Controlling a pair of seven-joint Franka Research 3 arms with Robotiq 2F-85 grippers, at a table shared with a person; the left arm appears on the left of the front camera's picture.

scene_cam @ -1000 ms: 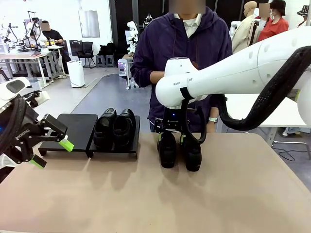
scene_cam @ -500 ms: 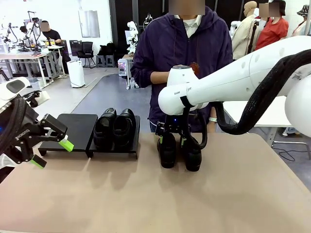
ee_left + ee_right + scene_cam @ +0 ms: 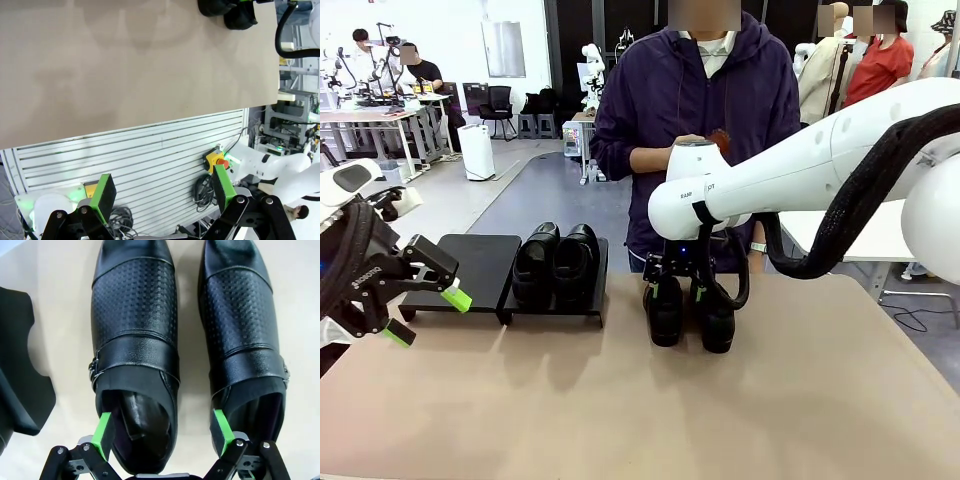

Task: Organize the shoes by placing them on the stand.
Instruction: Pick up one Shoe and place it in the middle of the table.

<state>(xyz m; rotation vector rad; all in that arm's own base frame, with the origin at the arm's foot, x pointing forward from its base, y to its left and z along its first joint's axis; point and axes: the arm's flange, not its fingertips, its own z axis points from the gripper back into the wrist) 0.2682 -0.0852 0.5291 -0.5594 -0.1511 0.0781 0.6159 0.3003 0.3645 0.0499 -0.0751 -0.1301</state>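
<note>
Two glossy black shoes (image 3: 665, 312) (image 3: 716, 318) stand side by side on the tan table (image 3: 800, 400), toes away from me. My right gripper (image 3: 672, 292) hangs over their heel ends, open. In the right wrist view its green pads (image 3: 104, 434) are at the heel openings of the two shoes (image 3: 135, 340), one at each. Another pair of shoes (image 3: 556, 264) sits on the right panel of the black stand (image 3: 480, 265); the left panel is bare. My left gripper (image 3: 428, 316) stays open at the table's left edge, nothing between its fingers (image 3: 104, 197).
A person in a dark purple jacket (image 3: 690, 90) stands at the far side just behind the shoes, holding a small dark-red object (image 3: 721, 138). A corner of the stand (image 3: 20, 385) lies left of the shoes. The left wrist view looks down past the table's near edge (image 3: 150, 122).
My right arm has shifted slightly right and lowered its gripper closer onto the heel ends of the two shoes. The left arm has not moved.
</note>
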